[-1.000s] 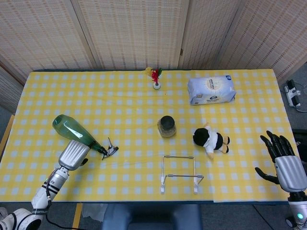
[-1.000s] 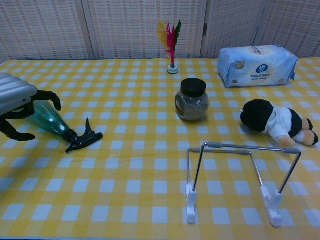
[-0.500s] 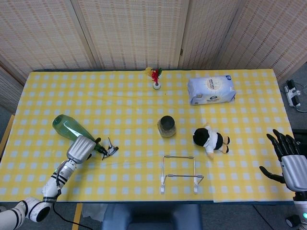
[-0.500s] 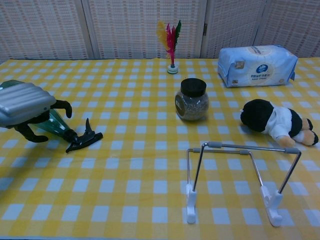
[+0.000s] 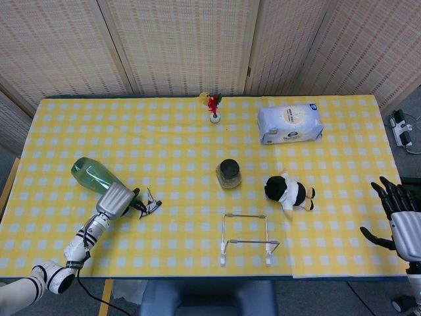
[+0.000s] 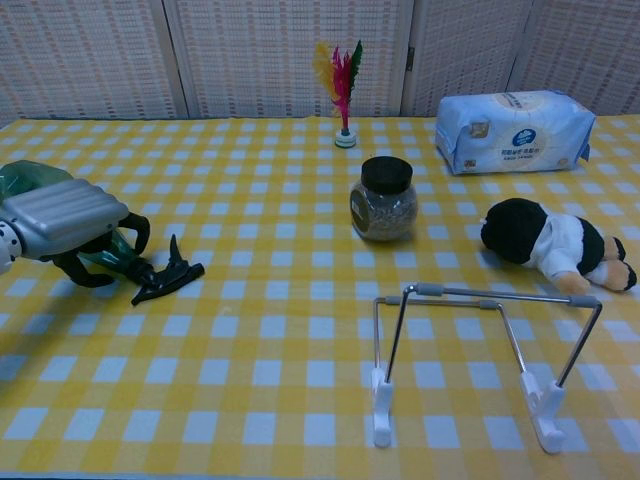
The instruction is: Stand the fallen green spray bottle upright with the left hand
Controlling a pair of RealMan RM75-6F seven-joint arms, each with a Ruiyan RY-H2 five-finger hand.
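Observation:
The green spray bottle [image 5: 89,174] lies on its side at the left of the yellow checked table [image 5: 177,145], with its black trigger head [image 6: 168,275] pointing right. My left hand [image 5: 115,199] covers the bottle's neck. In the chest view the left hand [image 6: 65,215] has its fingers curled down around the narrow part, and the green body [image 6: 20,178] shows behind it. My right hand [image 5: 401,224] hangs off the table's right edge with its fingers spread, holding nothing.
A dark-lidded jar [image 5: 229,173] stands mid-table. A wire stand [image 5: 248,240] is near the front edge, a plush toy [image 5: 288,192] to its right. A tissue pack [image 5: 289,122] and a feather shuttlecock [image 5: 213,105] are at the back.
My left hand has come down lower over the bottle's neck and its fingers have curled in around it. The right hand has drifted right, away from the table.

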